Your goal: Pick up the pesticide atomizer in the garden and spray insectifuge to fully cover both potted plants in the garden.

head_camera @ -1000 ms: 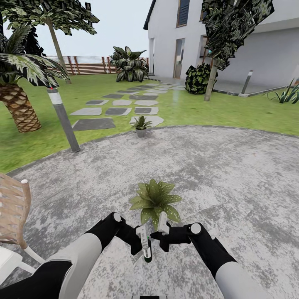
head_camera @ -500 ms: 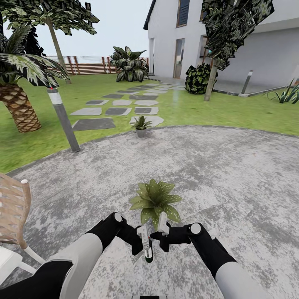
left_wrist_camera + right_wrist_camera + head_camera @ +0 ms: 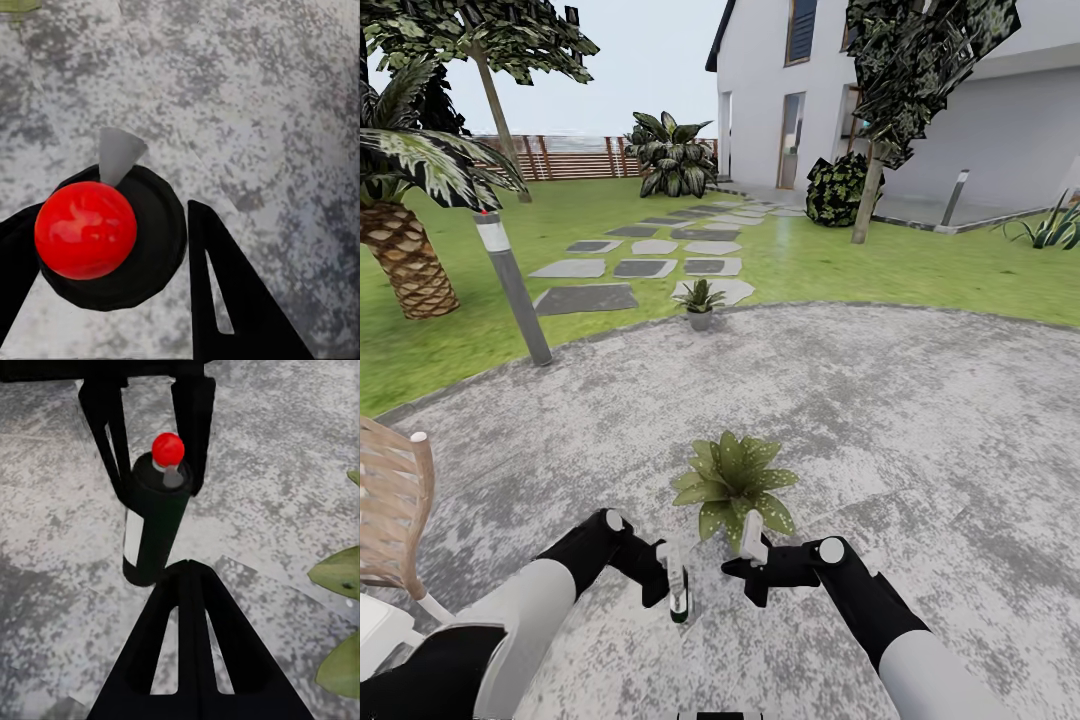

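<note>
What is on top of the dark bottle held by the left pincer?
A round red ball cap sits on top of the dark bottle, above a short grey neck. The bottle's underside is hidden.

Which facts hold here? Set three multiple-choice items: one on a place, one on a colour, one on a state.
1. Where does the near plant stand?
A. on the lawn
B. on the patio
C. on a stepping stone

2. What colour is the atomizer's knob?
A. red
B. blue
C. yellow

3. What is the atomizer's state?
A. lying on the ground
B. held by the right gripper
C. held by the left gripper

Key:
1. B: the near plant sits on the grey patio, away from the grass.
2. A: the knob is bright red in both wrist views.
3. C: the atomizer stands upright between the fingers of the left gripper, off the ground.
</note>
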Tool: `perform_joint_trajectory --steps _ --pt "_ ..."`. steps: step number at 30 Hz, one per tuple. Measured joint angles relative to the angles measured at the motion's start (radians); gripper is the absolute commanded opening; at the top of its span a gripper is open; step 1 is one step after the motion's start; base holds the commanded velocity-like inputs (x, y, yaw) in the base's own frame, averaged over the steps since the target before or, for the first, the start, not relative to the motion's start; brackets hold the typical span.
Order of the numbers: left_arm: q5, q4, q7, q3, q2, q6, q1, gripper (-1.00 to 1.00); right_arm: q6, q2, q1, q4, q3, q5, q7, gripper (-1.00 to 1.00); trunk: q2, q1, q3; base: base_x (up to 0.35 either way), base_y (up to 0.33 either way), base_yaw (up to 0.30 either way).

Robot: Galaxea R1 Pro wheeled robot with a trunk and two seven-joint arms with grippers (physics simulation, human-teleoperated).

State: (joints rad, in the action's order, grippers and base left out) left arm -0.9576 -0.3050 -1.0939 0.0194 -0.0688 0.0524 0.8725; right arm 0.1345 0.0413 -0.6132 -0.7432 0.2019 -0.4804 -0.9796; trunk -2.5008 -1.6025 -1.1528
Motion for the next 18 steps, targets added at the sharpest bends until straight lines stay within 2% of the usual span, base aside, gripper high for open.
perform_joint_trajectory --steps 1,3,4,8,10,11,12,13,14,15,17,18 --pt "0.001 0.000 0.000 0.001 0.009 0.000 0.000 -1.00 0.000 0.000 0.000 0.000 0.000 0.000 0.000 -1.00 0.000 0.000 0.000 0.000 0.000 0.000" --pt "-0.001 -0.001 0.000 -0.002 0.043 -0.001 0.000 -1.00 0.000 -0.002 0.000 0.000 -0.001 0.000 0.000 -1.00 0.000 0.000 0.000 0.000 0.000 0.000" --pt "-0.004 -0.002 0.000 -0.002 0.067 -0.001 0.000 -1.00 0.000 -0.005 0.000 0.000 0.000 -0.001 0.000 1.00 0.000 0.000 0.000 0.000 0.000 0.000" --pt "-0.004 0.001 0.002 -0.001 0.146 -0.001 -0.001 -1.00 0.002 -0.022 0.000 0.041 -0.001 -0.002 0.003 1.00 0.000 0.000 0.000 0.000 0.000 0.000" --pt "0.000 0.005 0.005 0.002 0.161 -0.003 -0.001 -1.00 0.002 -0.038 0.000 0.073 -0.004 -0.002 0.013 1.00 0.000 0.000 0.000 0.000 0.000 0.000" --pt "0.010 0.010 0.037 0.010 0.165 -0.007 -0.007 -1.00 0.005 -0.087 0.003 0.171 -0.010 0.004 0.166 1.00 0.000 0.000 0.000 0.000 0.000 0.000" --pt "0.014 0.010 0.059 0.012 0.165 -0.008 -0.015 -1.00 0.007 -0.109 0.004 0.219 -0.011 0.007 0.223 1.00 0.000 0.000 0.000 0.000 0.000 0.000" --pt "0.025 0.010 0.105 0.014 0.162 -0.008 -0.025 -1.00 0.013 -0.117 0.004 0.293 -0.010 0.008 0.312 1.00 0.000 0.000 0.000 0.000 0.000 0.000" --pt "0.061 0.014 0.162 0.016 0.158 -0.008 -0.034 -1.00 0.048 -0.122 0.006 0.391 -0.009 0.015 0.452 1.00 0.000 0.000 0.000 0.000 0.000 0.000" --pt "0.081 0.018 0.184 0.015 0.156 -0.008 -0.037 -1.00 0.076 -0.124 0.006 0.437 -0.009 0.026 0.519 1.00 0.000 0.000 0.000 0.000 0.000 0.000" --pt "0.169 0.037 0.239 0.015 0.153 -0.007 -0.058 -1.00 0.208 -0.125 0.013 0.545 -0.014 0.109 0.710 1.00 0.000 0.000 0.000 0.000 0.000 0.000" --pt "0.218 0.041 0.270 0.016 0.153 -0.005 -0.066 -1.00 0.255 -0.125 0.017 0.588 -0.018 0.176 0.777 1.00 0.000 0.000 0.000 0.000 0.000 0.000"
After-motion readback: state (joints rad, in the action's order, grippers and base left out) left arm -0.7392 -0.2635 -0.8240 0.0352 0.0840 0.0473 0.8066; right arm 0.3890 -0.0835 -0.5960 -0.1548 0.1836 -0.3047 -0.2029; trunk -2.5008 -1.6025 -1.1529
